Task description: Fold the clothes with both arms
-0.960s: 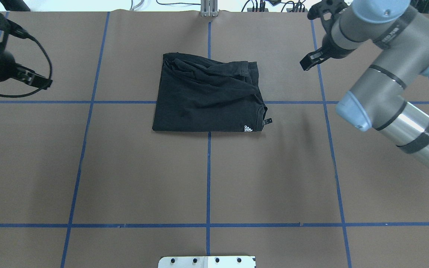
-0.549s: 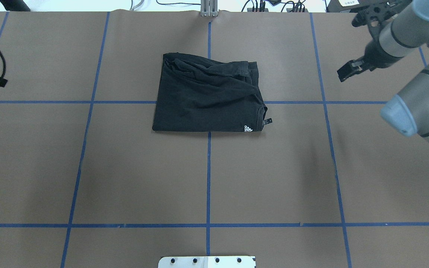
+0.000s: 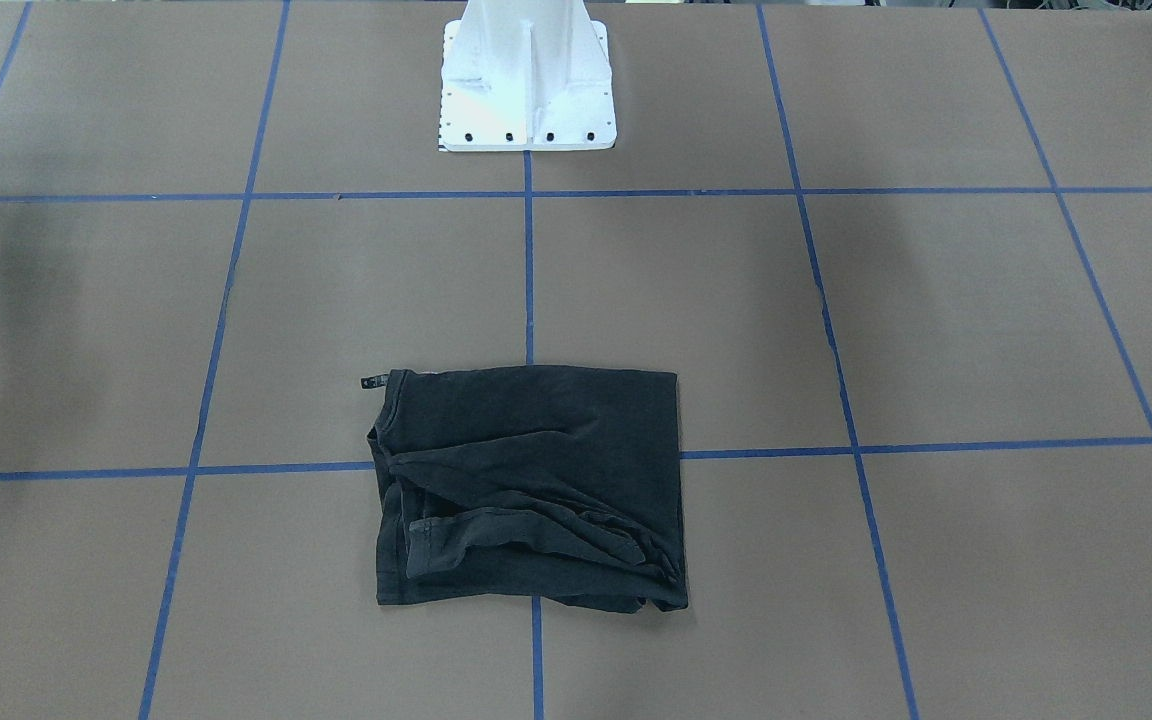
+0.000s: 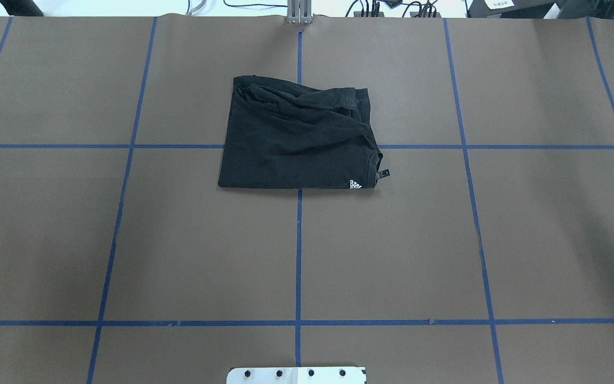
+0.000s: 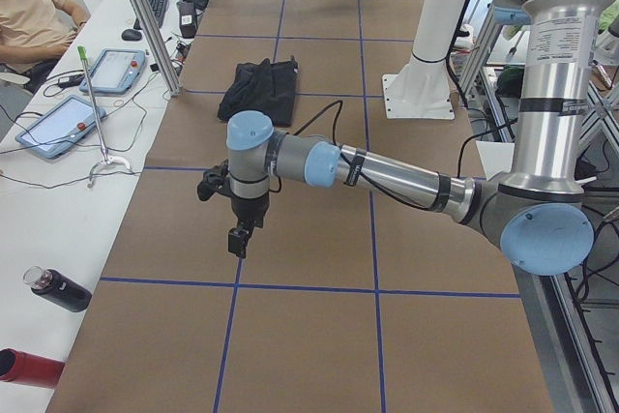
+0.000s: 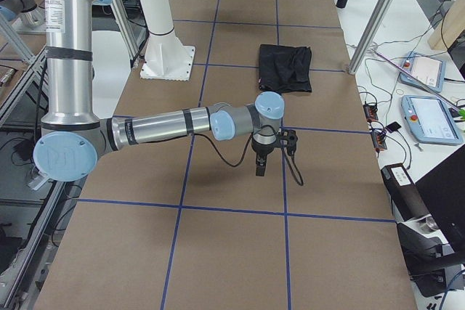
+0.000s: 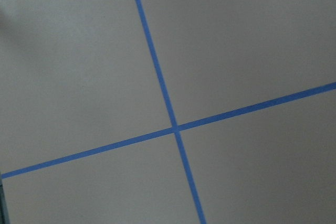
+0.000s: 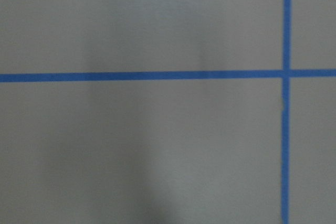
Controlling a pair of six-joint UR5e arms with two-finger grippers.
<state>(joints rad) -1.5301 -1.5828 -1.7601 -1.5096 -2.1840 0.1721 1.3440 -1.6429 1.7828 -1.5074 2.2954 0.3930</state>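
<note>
— Shirt [image 3: 536, 490] first, from the front view: we find it folded into a rough rectangle on the counter [image 3: 936, 320], lying across a tape line [image 3: 529, 280] and well apart from the pedestal [image 3: 526, 80]. No gripper shows there.

— Overhead we read the same thing. It is a black bundle in the far middle. Its smooth folded edge faces the robot, and the rumpled sleeve and hem layers lie along the far edge. A tag [image 4: 384, 173] pokes out beside a small white logo [image 4: 355, 184].

— From the left end we see the left gripper [image 5: 237, 239] hanging fingers-down over bare counter, well apart from the shirt. We cannot tell from there whether it is open or closed.

— It's the same from the right end. The right gripper [image 6: 259, 166] points down over bare counter, also far from the shirt. Again we cannot tell how its jaws stand.

— Both wrist views give us only brown paper and a tape line crossing.

— So how would it handle, in our judgement?

— Light, limp and several layers thick. It would sag, and the layers would slide apart if we pinched only the top one. We'd take the two corners of one short side, one gripper each. We'd bite through every layer and lift together, keeping low so the fold doesn't spill open.
</note>
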